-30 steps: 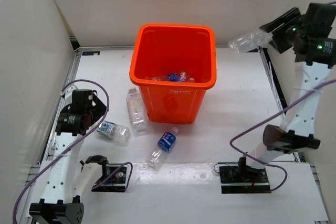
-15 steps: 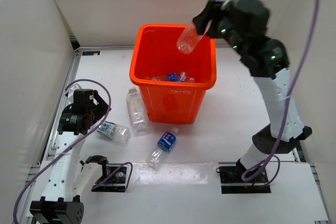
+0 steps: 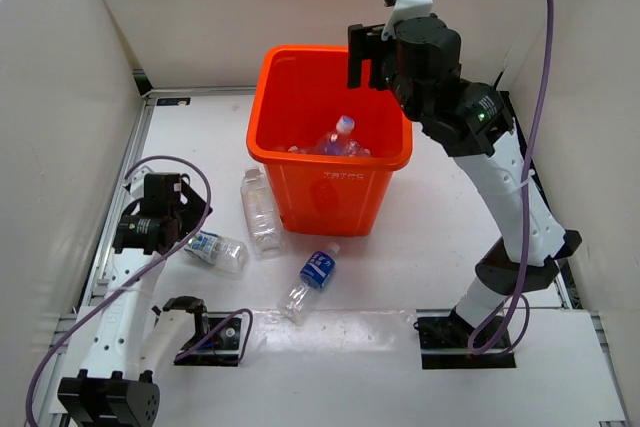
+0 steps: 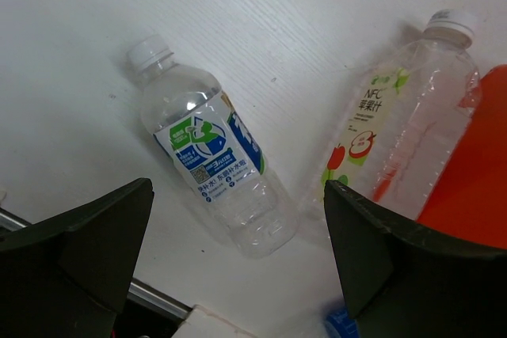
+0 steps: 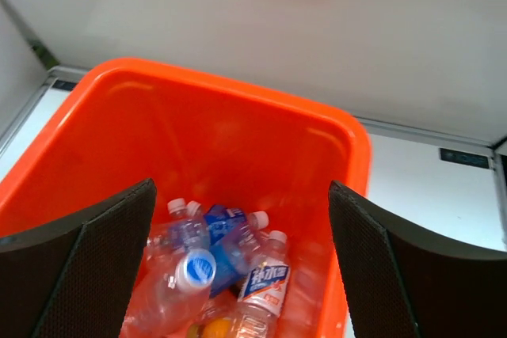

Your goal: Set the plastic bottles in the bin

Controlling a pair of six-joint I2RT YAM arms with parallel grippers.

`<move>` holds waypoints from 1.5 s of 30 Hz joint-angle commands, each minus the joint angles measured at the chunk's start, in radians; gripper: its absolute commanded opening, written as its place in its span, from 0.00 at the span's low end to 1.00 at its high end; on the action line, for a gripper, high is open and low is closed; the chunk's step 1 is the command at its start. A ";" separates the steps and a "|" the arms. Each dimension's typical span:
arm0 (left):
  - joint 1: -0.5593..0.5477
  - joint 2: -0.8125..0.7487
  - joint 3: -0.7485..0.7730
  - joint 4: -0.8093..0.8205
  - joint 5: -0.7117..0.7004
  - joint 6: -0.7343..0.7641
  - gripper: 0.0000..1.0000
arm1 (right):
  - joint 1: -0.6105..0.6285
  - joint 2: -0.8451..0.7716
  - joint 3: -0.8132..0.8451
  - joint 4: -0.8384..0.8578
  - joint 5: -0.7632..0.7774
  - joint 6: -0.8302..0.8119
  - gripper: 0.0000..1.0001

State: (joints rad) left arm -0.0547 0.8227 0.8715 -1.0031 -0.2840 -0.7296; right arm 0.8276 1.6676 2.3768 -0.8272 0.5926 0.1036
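Right gripper [image 3: 366, 55]: poised above the far right corner of the bin [image 3: 330, 197], fingers spread wide and empty; its wrist camera looks at a slant into the orange mouth [image 5: 238, 93].
Inside the bin: a heap of plastic bottles [image 5: 214, 259] with white caps and blue labels lies at the bottom; from overhead one bottle [image 3: 340, 135] sits with its cap pointing up toward the far rim.
Left gripper [image 3: 165, 219]: low over the left side of the table [image 3: 440, 217], fingers released and wide apart, grasping nothing.
Under the left gripper: a blue-labelled bottle [image 4: 214, 168] lies on its side between the open fingers in the wrist view, cap toward the upper left; whether the fingers touch it cannot be told.
Beside the bin: a clear bottle with an apple-print label [image 4: 404, 116] lies against the bin's left wall.
In front of the bin: a third bottle [image 3: 311, 280], blue-labelled, lies on its side on the table, near the bin's front wall but apart from it.
Setting: white table, white walls on three sides.
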 commanded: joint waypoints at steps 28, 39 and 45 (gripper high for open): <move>0.176 0.256 -0.223 0.104 0.261 -0.369 1.00 | -0.401 -0.141 -0.106 -0.127 -0.362 0.344 0.90; 0.222 0.323 -0.256 0.153 0.324 -0.423 0.80 | -0.538 -0.181 -0.194 -0.108 -0.503 0.407 0.90; 0.230 0.317 -0.016 0.121 0.198 -0.269 0.75 | -0.568 -0.175 -0.208 -0.098 -0.539 0.429 0.90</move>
State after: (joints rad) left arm 0.1677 1.1587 0.7147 -0.9169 -0.0139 -1.0813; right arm 0.2729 1.5093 2.1696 -0.9668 0.0963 0.5064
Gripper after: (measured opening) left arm 0.764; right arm 0.904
